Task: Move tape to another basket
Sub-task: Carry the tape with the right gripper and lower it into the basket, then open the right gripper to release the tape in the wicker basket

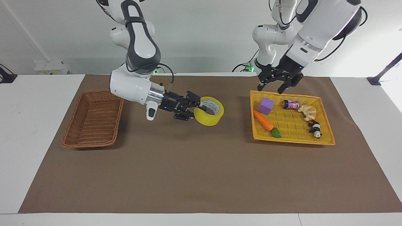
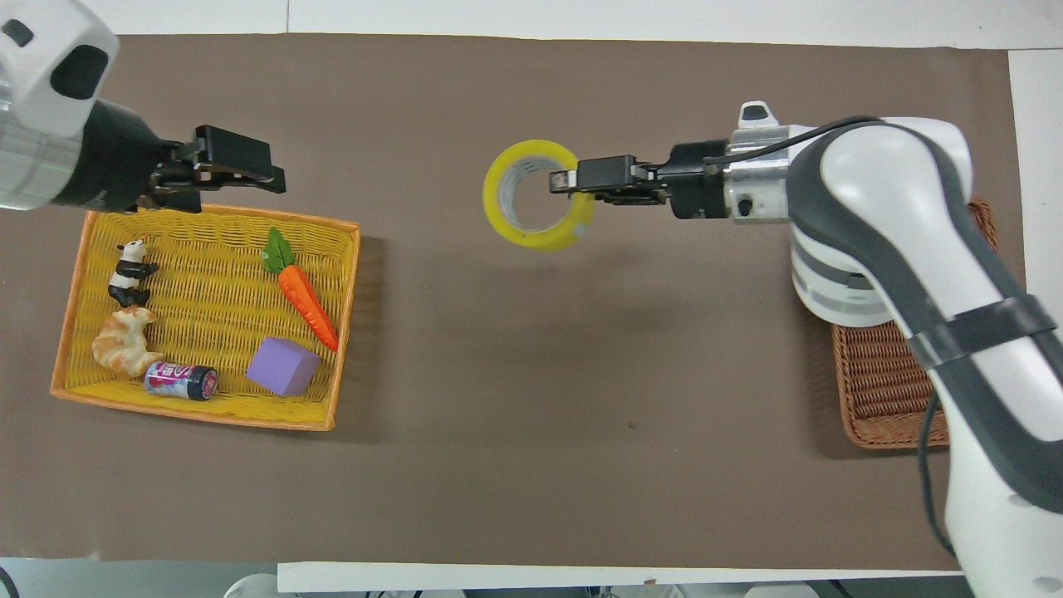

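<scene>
The brown wicker basket [image 1: 93, 118] sits at the right arm's end of the surface [image 1: 201, 175]. The right gripper [image 1: 196, 110] clamps the wall of the yellow tape [image 1: 209, 116], holding it in the air over the mat's middle. The left gripper [image 1: 278, 82], fingers spread and empty, hangs over the yellow basket [image 1: 295, 138].

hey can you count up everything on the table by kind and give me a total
Baskets: 2, brown wicker basket, yellow basket
Tape rolls: 1, tape
Toys and small items: 5, carrot, purple block, can, croissant, panda
Total: 8
</scene>
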Tool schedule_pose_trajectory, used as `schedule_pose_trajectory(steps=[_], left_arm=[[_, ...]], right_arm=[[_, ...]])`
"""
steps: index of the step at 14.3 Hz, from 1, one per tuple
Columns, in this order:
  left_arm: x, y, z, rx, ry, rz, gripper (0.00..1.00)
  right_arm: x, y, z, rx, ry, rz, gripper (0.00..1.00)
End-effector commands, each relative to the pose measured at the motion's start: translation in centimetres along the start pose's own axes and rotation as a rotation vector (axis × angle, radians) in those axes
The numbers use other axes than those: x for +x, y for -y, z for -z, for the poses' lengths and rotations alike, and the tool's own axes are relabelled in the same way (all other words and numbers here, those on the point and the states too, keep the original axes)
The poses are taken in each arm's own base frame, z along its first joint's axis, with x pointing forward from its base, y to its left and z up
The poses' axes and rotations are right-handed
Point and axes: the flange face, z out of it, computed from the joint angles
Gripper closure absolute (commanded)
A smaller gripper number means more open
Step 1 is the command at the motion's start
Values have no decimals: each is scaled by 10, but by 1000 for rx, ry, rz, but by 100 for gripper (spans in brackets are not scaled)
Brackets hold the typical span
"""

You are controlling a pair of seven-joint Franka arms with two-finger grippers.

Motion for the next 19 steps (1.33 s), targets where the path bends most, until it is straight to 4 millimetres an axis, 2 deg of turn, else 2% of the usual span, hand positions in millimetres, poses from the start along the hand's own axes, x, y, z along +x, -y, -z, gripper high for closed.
schedule_pose_trajectory(steps=[1, 3, 5, 7, 8, 10, 13, 16, 19], left_arm=[[7, 46, 5, 91, 42, -77, 1], [10, 97, 17, 101, 63, -109, 1], [14, 131, 22, 155, 52, -120, 1], [14, 157, 21, 201, 38, -109, 0], [11, 172, 20, 209, 30, -80, 0], [7, 182, 21, 210, 39, -57, 0], [7, 182, 21, 210, 39, -57, 0], [7, 174, 19, 210, 40, -73, 0], [7, 173, 19, 210, 41, -74, 0]], right_arm=[[-3, -35, 80, -20, 19, -18, 100], [-10, -73, 146, -88, 61, -43, 100], [-26, -106, 210, -126, 85, -66, 100], [-49, -136, 270, -165, 98, -69, 100], [-63, -153, 293, -189, 92, -87, 100], [-92, -181, 331, -234, 77, -109, 100], [-119, -215, 358, -248, 51, -131, 100], [-132, -249, 357, -318, 78, -51, 100], [-135, -278, 348, -333, 90, -5, 100]])
